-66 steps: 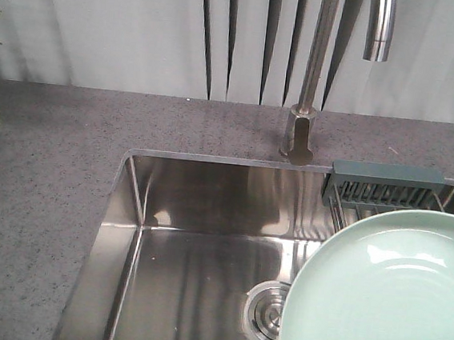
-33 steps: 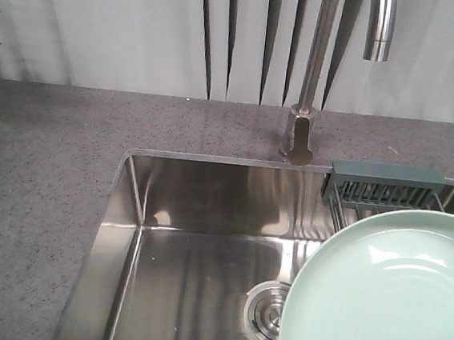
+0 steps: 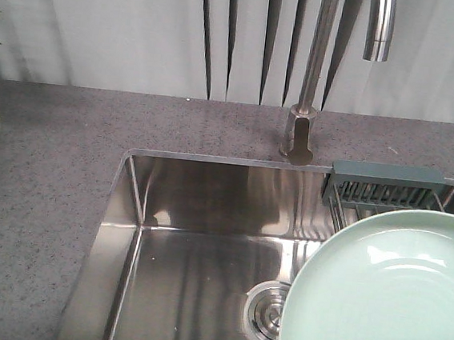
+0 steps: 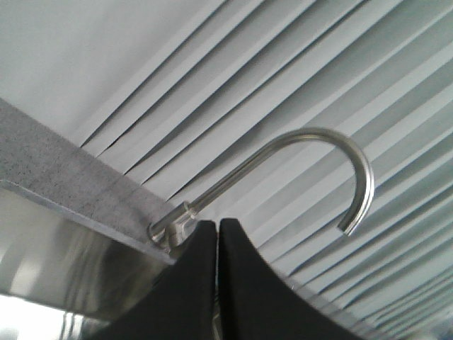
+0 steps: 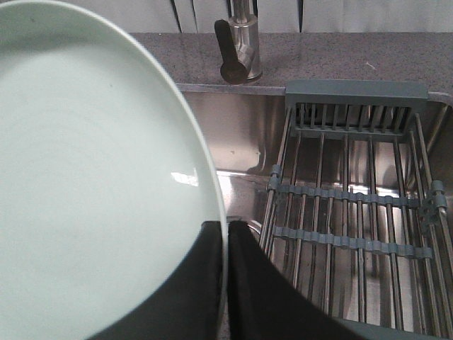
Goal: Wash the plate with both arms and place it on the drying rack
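Lower right of the front view: plate (image 3: 383,305) sits over the sink (image 3: 199,207), cropped by the right and bottom edges, so only its upper-left part shows. Where it is gripped falls outside that frame. It hides the right side of the drain (image 3: 265,314) and most of the rack (image 3: 382,185); only the rack's slotted basket end shows, upper right behind the plate rim. Faucet (image 3: 312,82) is cut off at the top, with the spout tip hanging at upper right. Plate height above the sink floor: can't tell. Right wrist view: right gripper (image 5: 226,230) at bottom centre, dark fingers pinched on the plate rim, the pale rim edge running up between them. The actual pad contact is hidden by the rim. Plate fills the left of that frame, cropped left and bottom. Rack rods fill the right, also cropped right and bottom. Plate rim stays left of the rack's left edge in the picture, with a strip of sink between them. Left wrist view: left gripper (image 4: 218,225) at bottom centre, fingers pressed together, only a thin seam between them, holding nothing. Its body is cut off at the bottom. Behind it is the faucet gooseneck against the blinds (image 4: 141,64), with a counter (image 4: 49,156) strip at centre left and blurred sink wall at lower left.
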`<state>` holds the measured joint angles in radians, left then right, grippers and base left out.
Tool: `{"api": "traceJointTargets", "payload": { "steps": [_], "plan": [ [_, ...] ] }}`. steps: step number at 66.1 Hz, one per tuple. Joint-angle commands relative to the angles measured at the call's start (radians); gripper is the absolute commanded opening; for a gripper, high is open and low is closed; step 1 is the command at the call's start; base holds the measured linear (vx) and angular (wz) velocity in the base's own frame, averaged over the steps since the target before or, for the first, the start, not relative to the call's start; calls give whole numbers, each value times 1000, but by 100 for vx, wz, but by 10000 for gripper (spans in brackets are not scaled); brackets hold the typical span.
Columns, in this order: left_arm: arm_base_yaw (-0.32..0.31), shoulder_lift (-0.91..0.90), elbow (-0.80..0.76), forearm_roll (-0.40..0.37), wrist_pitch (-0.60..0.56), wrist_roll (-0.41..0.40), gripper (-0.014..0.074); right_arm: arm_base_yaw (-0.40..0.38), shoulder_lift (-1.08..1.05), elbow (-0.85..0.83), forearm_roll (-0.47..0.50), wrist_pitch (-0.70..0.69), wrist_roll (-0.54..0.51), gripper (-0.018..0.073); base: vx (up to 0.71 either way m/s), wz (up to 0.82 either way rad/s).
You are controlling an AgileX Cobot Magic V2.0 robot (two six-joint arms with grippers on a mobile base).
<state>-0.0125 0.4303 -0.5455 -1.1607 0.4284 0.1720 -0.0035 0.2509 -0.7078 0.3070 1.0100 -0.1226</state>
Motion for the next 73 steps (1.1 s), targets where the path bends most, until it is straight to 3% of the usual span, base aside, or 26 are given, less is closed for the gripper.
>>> {"api": "traceJointTargets", "payload": {
  "steps": [1,10,14,23,35,41,46,56,73],
  "plan": [
    [1,139,-80,-162,32,229,-6,-6,14,-22,13,-76,1,-5,0,0],
    [1,345,-166,-395,161,581,6,-6,14,-22,13,-76,1,-5,0,0],
    [1,443,-201,-471,248,696,27,-6,14,-22,13,-76,1,-5,0,0],
    [1,648,-296,-590,442,814,161,-6,14,-22,13,-76,1,-5,0,0],
    [-16,910,-471,-605,523,827,459,-6,14,-22,13,-76,1,-5,0,0],
    [-61,1021,-566,-596,538,827,599,-6,14,-22,13,-76,1,-5,0,0],
    [-106,1105,-645,-597,534,827,664,-6,14,-22,13,-76,1,-5,0,0],
    [-191,1250,-794,-597,470,826,685,-6,14,-22,13,-76,1,-5,0,0],
    [-282,1456,-1008,-600,411,822,621,-6,14,-22,13,-76,1,-5,0,0]
  ]
}}
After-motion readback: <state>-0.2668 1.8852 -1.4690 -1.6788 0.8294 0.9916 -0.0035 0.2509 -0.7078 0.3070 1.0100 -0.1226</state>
